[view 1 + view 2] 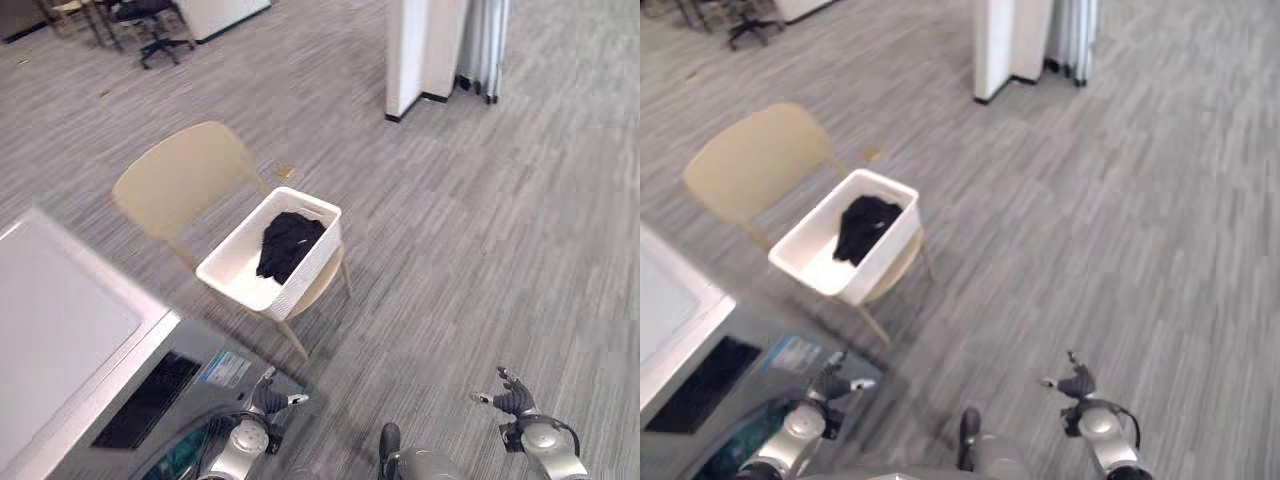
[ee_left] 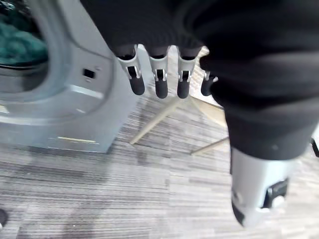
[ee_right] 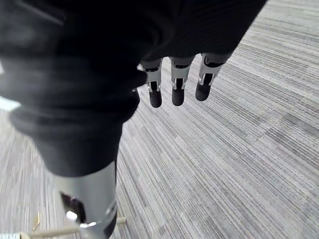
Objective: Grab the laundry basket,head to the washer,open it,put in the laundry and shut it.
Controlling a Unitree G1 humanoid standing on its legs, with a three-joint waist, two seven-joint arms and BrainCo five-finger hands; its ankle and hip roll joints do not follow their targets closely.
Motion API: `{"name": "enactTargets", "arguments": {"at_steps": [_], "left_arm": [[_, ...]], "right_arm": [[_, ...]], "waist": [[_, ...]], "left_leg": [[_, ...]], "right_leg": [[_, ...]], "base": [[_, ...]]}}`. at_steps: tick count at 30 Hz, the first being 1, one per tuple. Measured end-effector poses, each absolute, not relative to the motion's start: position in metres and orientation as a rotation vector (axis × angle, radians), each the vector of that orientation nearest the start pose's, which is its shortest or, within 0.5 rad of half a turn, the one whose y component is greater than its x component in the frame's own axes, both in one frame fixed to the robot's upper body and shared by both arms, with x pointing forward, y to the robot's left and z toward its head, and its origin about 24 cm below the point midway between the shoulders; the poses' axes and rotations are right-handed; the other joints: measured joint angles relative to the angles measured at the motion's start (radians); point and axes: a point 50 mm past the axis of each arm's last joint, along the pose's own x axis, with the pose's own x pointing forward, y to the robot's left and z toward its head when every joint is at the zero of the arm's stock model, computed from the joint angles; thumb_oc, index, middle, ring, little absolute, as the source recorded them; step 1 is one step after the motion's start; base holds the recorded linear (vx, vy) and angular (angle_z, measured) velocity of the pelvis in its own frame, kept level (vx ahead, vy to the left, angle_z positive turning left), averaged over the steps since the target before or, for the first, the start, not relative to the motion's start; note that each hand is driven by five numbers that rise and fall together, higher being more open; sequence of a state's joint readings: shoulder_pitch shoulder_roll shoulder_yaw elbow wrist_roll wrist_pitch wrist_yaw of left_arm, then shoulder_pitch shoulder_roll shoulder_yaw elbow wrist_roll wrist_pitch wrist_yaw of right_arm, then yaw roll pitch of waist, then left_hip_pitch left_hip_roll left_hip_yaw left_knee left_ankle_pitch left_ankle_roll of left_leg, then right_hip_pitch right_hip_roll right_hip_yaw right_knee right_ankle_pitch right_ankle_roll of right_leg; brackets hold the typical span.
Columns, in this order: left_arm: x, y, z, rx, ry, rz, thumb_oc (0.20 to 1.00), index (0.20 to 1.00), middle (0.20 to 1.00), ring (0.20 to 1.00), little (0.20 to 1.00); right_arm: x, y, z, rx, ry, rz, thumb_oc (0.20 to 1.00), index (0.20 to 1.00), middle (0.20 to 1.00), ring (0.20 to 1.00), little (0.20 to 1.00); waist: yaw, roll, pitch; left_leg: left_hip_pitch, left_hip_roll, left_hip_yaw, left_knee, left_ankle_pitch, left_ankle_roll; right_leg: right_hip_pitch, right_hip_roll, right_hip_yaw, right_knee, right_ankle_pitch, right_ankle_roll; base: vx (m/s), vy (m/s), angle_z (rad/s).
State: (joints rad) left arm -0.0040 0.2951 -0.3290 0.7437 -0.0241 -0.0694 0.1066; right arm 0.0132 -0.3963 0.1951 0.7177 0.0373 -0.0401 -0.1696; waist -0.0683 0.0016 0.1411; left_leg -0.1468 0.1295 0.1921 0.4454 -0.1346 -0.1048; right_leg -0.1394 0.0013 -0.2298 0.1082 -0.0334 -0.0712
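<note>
Grey carpet runs under a tan chair carrying the white basket with dark laundry, long axis angled away, ahead of the nearer left hand; right hand also hangs loose, empty. Washer stands at left.

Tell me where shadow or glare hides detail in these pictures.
Left eye view: the white flat top of the grey washing machine glares almost blank; the black garment in the white plastic laundry basket is a dark mass with hardly any folds showing; a faint soft shadow lies under the beige plastic chair. Left wrist view: the washing machine's round opening is dim.
</note>
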Motion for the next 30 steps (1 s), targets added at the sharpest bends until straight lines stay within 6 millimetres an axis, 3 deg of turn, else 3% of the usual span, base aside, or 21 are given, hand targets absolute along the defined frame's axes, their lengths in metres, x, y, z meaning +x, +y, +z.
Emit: {"name": "enactTargets", "arguments": {"at_steps": [1, 3, 4, 6, 8, 10, 11, 13, 14, 16, 18, 20, 22, 24, 26, 27, 28, 29, 30], "left_arm": [[0.189, 0.192, -0.104, 0.402, 0.664, -0.112, 1.000, 1.000, 1.000, 1.000, 1.000], [0.188, 0.188, -0.105, 0.400, 0.666, -0.124, 1.000, 1.000, 1.000, 1.000, 1.000], [0.183, 0.186, -0.110, 0.405, 0.686, -0.137, 1.000, 1.000, 1.000, 1.000, 1.000], [0.181, 0.187, -0.111, 0.406, 0.696, -0.137, 1.000, 1.000, 1.000, 1.000, 1.000], [0.175, 0.190, -0.114, 0.406, 0.718, -0.128, 1.000, 1.000, 1.000, 1.000, 1.000], [0.176, 0.191, -0.114, 0.407, 0.720, -0.122, 1.000, 1.000, 1.000, 1.000, 1.000], [0.176, 0.191, -0.114, 0.405, 0.720, -0.121, 1.000, 1.000, 1.000, 1.000, 1.000], [0.173, 0.192, -0.115, 0.404, 0.729, -0.120, 1.000, 1.000, 1.000, 1.000, 1.000], [0.169, 0.191, -0.117, 0.399, 0.739, -0.119, 1.000, 1.000, 1.000, 1.000, 1.000], [0.170, 0.196, -0.116, 0.406, 0.741, -0.108, 1.000, 1.000, 1.000, 1.000, 1.000], [0.177, 0.197, -0.111, 0.411, 0.713, -0.108, 1.000, 1.000, 1.000, 1.000, 1.000], [0.193, 0.199, -0.101, 0.423, 0.658, -0.101, 1.000, 1.000, 1.000, 1.000, 1.000], [0.200, 0.199, -0.097, 0.425, 0.635, -0.095, 1.000, 1.000, 1.000, 1.000, 1.000], [0.203, 0.194, -0.096, 0.413, 0.626, -0.101, 1.000, 1.000, 1.000, 1.000, 1.000], [0.200, 0.195, -0.097, 0.413, 0.629, -0.095, 1.000, 1.000, 1.000, 1.000, 1.000], [0.201, 0.194, -0.097, 0.411, 0.630, -0.092, 1.000, 1.000, 1.000, 1.000, 1.000], [0.203, 0.194, -0.097, 0.411, 0.627, -0.091, 1.000, 1.000, 1.000, 1.000, 1.000], [0.203, 0.195, -0.097, 0.414, 0.633, -0.086, 1.000, 1.000, 1.000, 1.000, 1.000], [0.198, 0.194, -0.101, 0.411, 0.648, -0.089, 1.000, 1.000, 1.000, 1.000, 1.000]], "right_arm": [[0.184, -0.251, -0.093, -0.459, 0.686, -0.116, 1.000, 1.000, 1.000, 1.000, 1.000], [0.183, -0.247, -0.094, -0.458, 0.687, -0.101, 1.000, 1.000, 1.000, 1.000, 1.000], [0.181, -0.246, -0.096, -0.460, 0.699, -0.100, 1.000, 1.000, 1.000, 1.000, 1.000], [0.185, -0.248, -0.095, -0.467, 0.696, -0.102, 1.000, 1.000, 1.000, 1.000, 1.000], [0.185, -0.248, -0.097, -0.480, 0.707, -0.100, 1.000, 1.000, 1.000, 1.000, 1.000], [0.184, -0.248, -0.098, -0.485, 0.710, -0.098, 1.000, 1.000, 1.000, 1.000, 1.000], [0.185, -0.248, -0.097, -0.488, 0.708, -0.098, 1.000, 1.000, 1.000, 1.000, 1.000], [0.186, -0.247, -0.097, -0.493, 0.702, -0.093, 1.000, 1.000, 1.000, 1.000, 1.000], [0.183, -0.248, -0.098, -0.500, 0.710, -0.087, 1.000, 1.000, 1.000, 1.000, 1.000], [0.179, -0.240, -0.103, -0.497, 0.726, -0.058, 1.000, 1.000, 1.000, 1.000, 1.000], [0.177, -0.235, -0.104, -0.481, 0.723, -0.053, 1.000, 1.000, 1.000, 1.000, 1.000], [0.181, -0.234, -0.099, -0.480, 0.695, -0.049, 1.000, 1.000, 1.000, 1.000, 1.000], [0.189, -0.231, -0.094, -0.475, 0.660, -0.044, 1.000, 1.000, 1.000, 1.000, 1.000], [0.194, -0.228, -0.090, -0.466, 0.631, -0.038, 1.000, 1.000, 1.000, 1.000, 1.000], [0.198, -0.226, -0.088, -0.463, 0.618, -0.034, 1.000, 1.000, 1.000, 1.000, 1.000], [0.205, -0.229, -0.082, -0.471, 0.591, -0.039, 1.000, 1.000, 1.000, 1.000, 1.000], [0.202, -0.231, -0.083, -0.476, 0.601, -0.043, 1.000, 1.000, 1.000, 1.000, 1.000], [0.198, -0.233, -0.086, -0.481, 0.619, -0.047, 1.000, 1.000, 1.000, 1.000, 1.000], [0.196, -0.233, -0.087, -0.480, 0.626, -0.048, 1.000, 1.000, 1.000, 1.000, 1.000]], "waist": [[0.012, -0.003, 0.012], [0.018, 0.002, 0.020], [0.032, 0.005, 0.021], [0.052, 0.025, 0.030], [0.072, 0.026, 0.036], [0.075, 0.013, 0.048], [0.075, 0.015, 0.050], [0.074, 0.001, 0.053], [0.073, 0.010, 0.046], [0.071, -0.006, 0.047], [0.071, -0.025, 0.041], [0.073, -0.042, 0.041], [0.076, -0.026, 0.047], [0.065, 0.003, 0.064], [0.090, 0.008, 0.065], [0.072, 0.036, 0.071], [0.067, 0.040, 0.071], [0.057, 0.029, 0.069], [0.074, 0.018, 0.068]], "left_leg": [[-0.021, -0.051, -0.042, -0.140, 0.007, 0.003], [-0.050, -0.087, -0.049, -0.249, 0.048, 0.025], [-0.082, -0.145, -0.136, -0.390, 0.106, 0.020], [-0.130, -0.176, -0.152, -0.438, 0.170, 0.049], [-0.175, -0.193, -0.111, -0.428, 0.229, 0.071], [-0.205, -0.188, -0.014, -0.424, 0.247, 0.085], [-0.203, -0.185, 0.035, -0.432, 0.258, 0.108], [-0.194, -0.185, 0.065, -0.435, 0.271, 0.147], [-0.150, -0.187, 0.071, -0.419, 0.232, 0.218], [-0.099, -0.177, 0.058, -0.425, 0.267, 0.248], [-0.044, -0.182, 0.020, -0.463, 0.268, 0.269], [0.020, -0.218, -0.034, -0.485, 0.232, 0.285], [0.050, -0.230, -0.084, -0.499, 0.230, 0.274], [0.095, -0.221, -0.151, -0.502, 0.231, 0.262], [0.114, -0.219, -0.186, -0.501, 0.223, 0.263], [0.118, -0.208, -0.306, -0.497, 0.216, 0.245], [0.118, -0.213, -0.370, -0.493, 0.219, 0.242], [0.119, -0.225, -0.397, -0.479, 0.212, 0.233], [0.132, -0.242, -0.433, -0.469, 0.195, 0.230]], "right_leg": [[0.052, 0.009, 0.020, -0.058, 0.002, 0.001], [0.102, 0.030, 0.030, -0.101, 0.013, -0.001], [0.151, 0.050, 0.051, -0.169, 0.004, 0.010], [0.174, 0.072, 0.081, -0.187, 0.017, 0.002], [0.211, 0.085, 0.105, -0.189, -0.012, 0.028], [0.243, 0.094, 0.107, -0.189, -0.044, 0.032], [0.259, 0.096, 0.113, -0.188, -0.049, 0.037], [0.283, 0.097, 0.130, -0.188, -0.050, 0.038], [0.320, 0.116, 0.142, -0.160, -0.079, 0.083], [0.330, 0.125, 0.152, -0.087, -0.107, 0.110], [0.274, 0.113, 0.144, 0.089, -0.150, 0.151], [0.131, 0.048, 0.098, 0.455, -0.197, 0.198], [0.022, 0.018, 0.071, 0.570, -0.223, 0.165], [-0.050, 0.009, 0.077, 0.495, -0.252, 0.123], [-0.138, -0.003, 0.111, 0.437, -0.245, 0.130], [-0.176, 0.029, 0.176, 0.293, -0.225, 0.137], [-0.177, 0.047, 0.246, 0.195, -0.189, 0.148], [-0.174, 0.045, 0.300, 0.122, -0.136, 0.160], [-0.175, 0.038, 0.315, 0.102, -0.090, 0.151]], "base": [[0.22, 0.001, -0.37], [0.32, -0.023, -0.34], [0.27, -0.021, -0.39], [0.32, 0.018, -0.59], [0.32, 0.074, -0.43], [0.20, 0.070, -0.12], [0.23, 0.103, -0.14], [0.36, 0.148, -0.28], [0.28, 0.114, -0.32], [0.19, 0.091, -0.10], [0.15, 0.083, 0.18], [0.15, 0.059, 0.58], [0.17, 0.032, 0.70], [0.11, -0.016, 1.00], [0.15, -0.063, 1.04], [0.13, -0.073, 1.73], [0.16, -0.120, 2.34], [0.07, -0.069, 1.95], [0.12, -0.119, 1.76]]}}
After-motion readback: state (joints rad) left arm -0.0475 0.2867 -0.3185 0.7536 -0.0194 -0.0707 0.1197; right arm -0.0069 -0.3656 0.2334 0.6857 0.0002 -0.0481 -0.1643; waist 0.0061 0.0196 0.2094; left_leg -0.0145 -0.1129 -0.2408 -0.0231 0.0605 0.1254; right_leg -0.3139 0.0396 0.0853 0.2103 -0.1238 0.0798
